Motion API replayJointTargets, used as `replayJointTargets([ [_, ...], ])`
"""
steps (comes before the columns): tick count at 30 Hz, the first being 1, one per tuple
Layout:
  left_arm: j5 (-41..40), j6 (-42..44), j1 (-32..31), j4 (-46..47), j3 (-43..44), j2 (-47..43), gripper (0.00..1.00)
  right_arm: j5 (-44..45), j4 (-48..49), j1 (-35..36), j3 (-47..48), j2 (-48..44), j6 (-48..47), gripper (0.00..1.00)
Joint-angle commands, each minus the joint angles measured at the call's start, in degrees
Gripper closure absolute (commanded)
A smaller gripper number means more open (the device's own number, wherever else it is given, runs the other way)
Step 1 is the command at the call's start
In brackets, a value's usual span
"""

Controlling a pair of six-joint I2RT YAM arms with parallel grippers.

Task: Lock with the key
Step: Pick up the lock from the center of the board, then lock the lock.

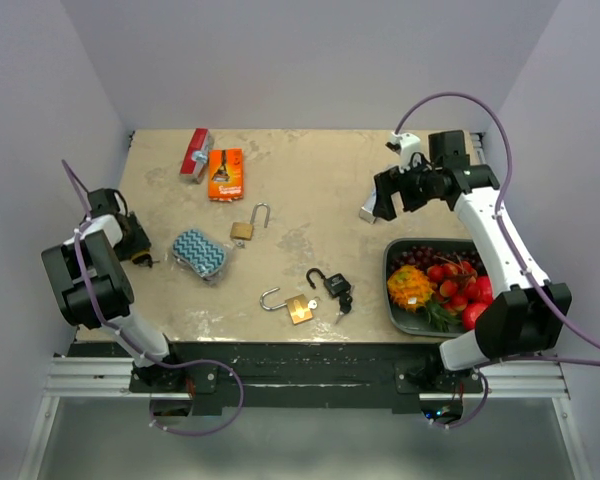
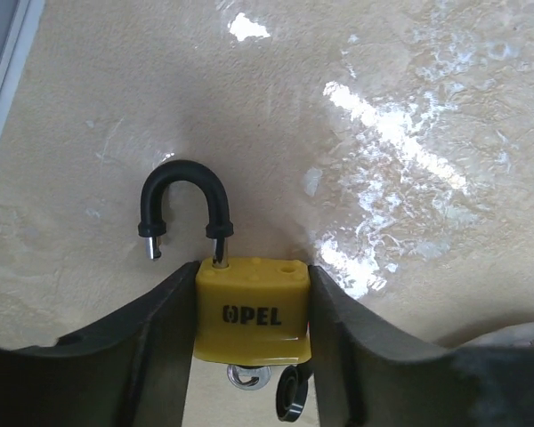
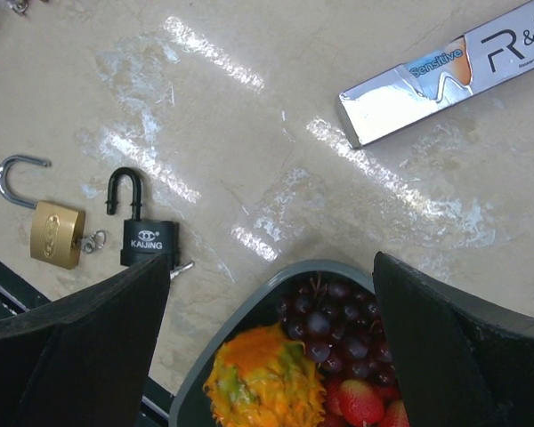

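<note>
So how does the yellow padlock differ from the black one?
The yellow padlock is held in the left gripper; the black padlock lies free on the table. The yellow padlock reads OPEL, the black padlock KAIJING. Both have black shackles, swung open.

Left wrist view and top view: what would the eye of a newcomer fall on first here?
First, the yellow padlock in the left wrist view, its black shackle open, clasped between the fingers of the left end effector. Next, in the top view, the grey tray of bright fruit at the near right of the table, and the open black padlock lying near the middle front.
</note>
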Motion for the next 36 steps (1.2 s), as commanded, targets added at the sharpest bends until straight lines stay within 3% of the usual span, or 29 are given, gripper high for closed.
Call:
replayJointTargets([
  [1, 1.3, -0.6, -1.5, 1.3, 2.0, -0.4, 0.61, 0.1, 0.4, 0.3, 3.8, 1.2, 0.2, 0.01],
  [5, 1.5, -0.2, -5.5, 0.2, 3.4, -7.1, 0.84, -1.3, 0.8, 0.3, 5.3, 2.8, 1.6, 0.01],
  [7, 4.8, -1.5, -6.6, -1.1, 5.7, -9.9, 0.89, -2.7, 1.7, 0.4, 5.6, 2.7, 3.3, 0.01],
  [8, 6.1, -3.4, -7.7, -1.7, 6.8, -12.3, 0.98, -3.3, 3.5, 0.3, 5.5, 2.5, 4.1, 0.01],
  [9, 7.9, -4.9, -8.3, -2.5, 9.5, -13.1, 1.00, -3.9, 4.7, 0.3, 5.1, 2.0, 6.1, 0.01],
  [12, 14.8, -11.9, -10.2, -2.8, 13.4, -16.9, 1.00, -6.0, 10.1, 0.4, 4.1, 0.7, 11.3, 0.01],
  [16, 23.9, -23.0, -13.9, 3.5, 15.0, -20.3, 1.00, -6.9, 20.5, 1.0, 0.5, -2.4, 20.0, 0.01],
  [20, 25.9, -33.8, -23.1, 8.1, 18.7, -18.0, 1.00, -4.2, 37.2, 3.1, -5.9, -6.0, 28.8, 0.01],
  [26, 25.2, -41.9, -34.5, 13.0, 28.0, -11.1, 1.00, 5.3, 45.1, 8.3, -7.7, -6.0, 34.8, 0.01],
  [36, 14.4, -46.1, -47.2, 6.3, 41.7, 1.1, 1.00, 10.5, 49.6, 14.6, -8.5, -5.9, 37.9, 0.01],
])
